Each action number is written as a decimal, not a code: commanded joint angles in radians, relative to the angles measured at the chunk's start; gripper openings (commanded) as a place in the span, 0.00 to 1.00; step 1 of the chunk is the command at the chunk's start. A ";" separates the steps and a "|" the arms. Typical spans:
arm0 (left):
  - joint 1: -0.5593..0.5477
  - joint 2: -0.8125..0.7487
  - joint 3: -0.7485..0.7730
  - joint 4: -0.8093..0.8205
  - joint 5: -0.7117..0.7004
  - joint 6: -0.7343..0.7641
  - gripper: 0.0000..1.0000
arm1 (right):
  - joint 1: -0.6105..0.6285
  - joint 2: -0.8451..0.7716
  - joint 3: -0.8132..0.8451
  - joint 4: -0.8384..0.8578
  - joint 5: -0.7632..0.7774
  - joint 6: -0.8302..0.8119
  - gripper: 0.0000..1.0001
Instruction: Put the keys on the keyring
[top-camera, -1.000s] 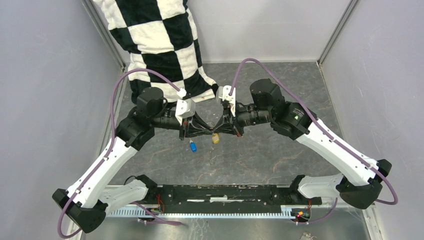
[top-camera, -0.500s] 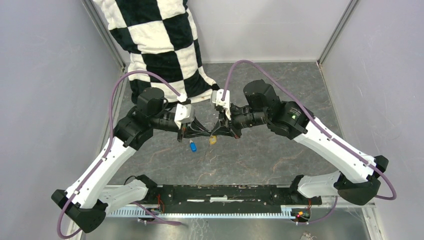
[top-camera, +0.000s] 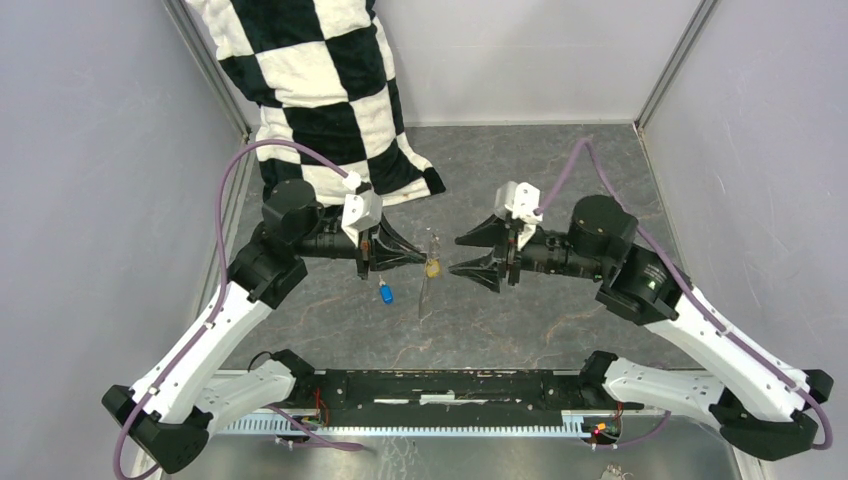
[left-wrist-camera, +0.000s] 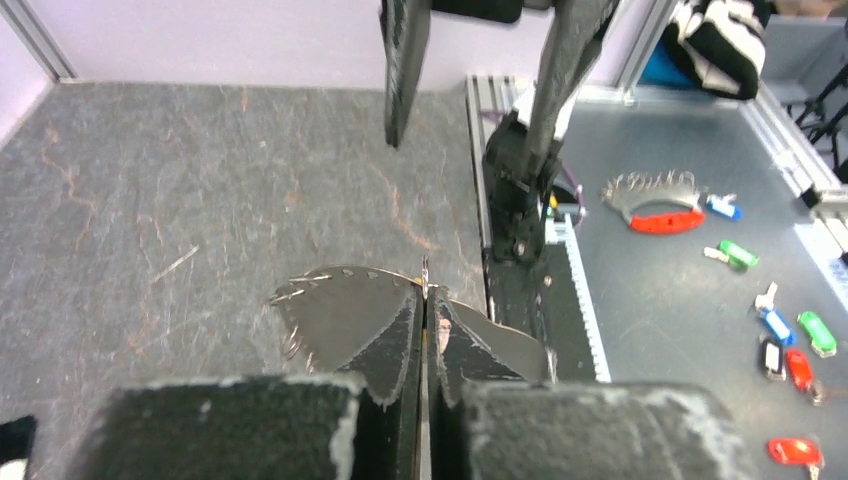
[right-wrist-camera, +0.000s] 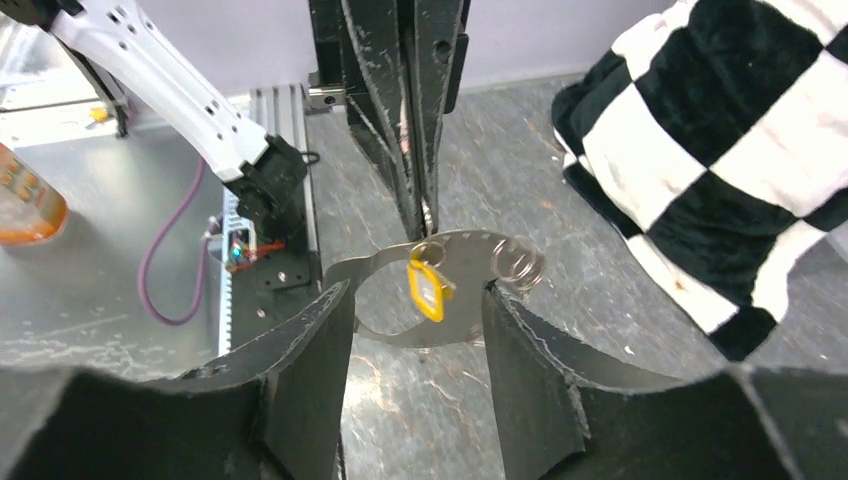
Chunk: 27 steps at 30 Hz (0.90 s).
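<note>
Left tool (top-camera: 418, 259): closed, its two fingers pressed together on the upper edge of the keyring (right-wrist-camera: 465, 250), a silver-grey metal loop held in the air above the grey surface (top-camera: 520, 320), between the two arms. Right tool (top-camera: 455, 255): open, holding nothing, its fingers spread just beside the keyring and facing the left tool. Keys: the yellow-headed key (right-wrist-camera: 427, 290) hangs on the keyring below the left tool's fingertips; the blue-headed key (top-camera: 385, 293) lies on the surface near the left tool, apart from the keyring.
</note>
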<state>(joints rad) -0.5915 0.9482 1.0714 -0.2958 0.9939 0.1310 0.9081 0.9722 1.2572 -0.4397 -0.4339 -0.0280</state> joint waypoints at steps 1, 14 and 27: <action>-0.003 -0.031 -0.002 0.249 0.001 -0.218 0.02 | -0.008 -0.044 -0.111 0.205 -0.023 0.113 0.57; -0.004 -0.037 0.001 0.292 0.009 -0.272 0.02 | -0.016 -0.037 -0.237 0.461 -0.097 0.246 0.45; -0.003 -0.027 0.006 0.277 0.083 -0.259 0.02 | -0.023 -0.023 -0.222 0.463 -0.099 0.248 0.01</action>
<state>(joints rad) -0.5903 0.9306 1.0626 -0.0639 1.0256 -0.1009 0.8921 0.9379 1.0164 -0.0086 -0.5411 0.2237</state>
